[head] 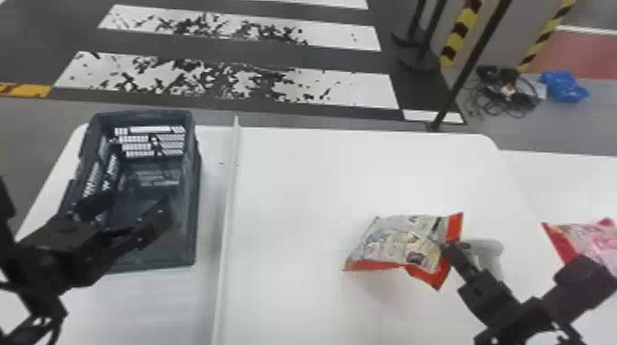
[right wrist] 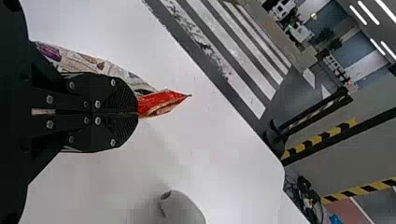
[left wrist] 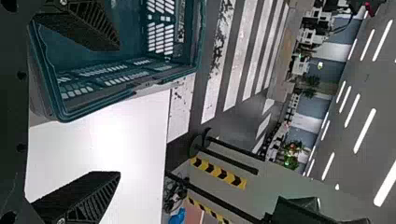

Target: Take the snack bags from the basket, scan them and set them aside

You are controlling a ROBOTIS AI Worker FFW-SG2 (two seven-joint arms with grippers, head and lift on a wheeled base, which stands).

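Spanning near to far: white table [head: 298, 174] | left: dark slotted basket [head: 194, 220], left gripper [head: 134, 203] over it, fingers apart | right: crumpled snack bag [head: 395, 239], pale patterned face, glossy red ends, right gripper [head: 446, 250] clamped on one end | right edge: pink-and-red bag [head: 592, 238]

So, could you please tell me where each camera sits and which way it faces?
Head view: on the head, looking forward and down at the table, with left gripper and right gripper showing.
Left wrist view: on the left wrist, looking past its open fingers over the basket to the striped floor.
Right wrist view: on the right wrist, along its shut fingers at the held snack bag.
Head and left wrist share the basket; head and right wrist, the bag.
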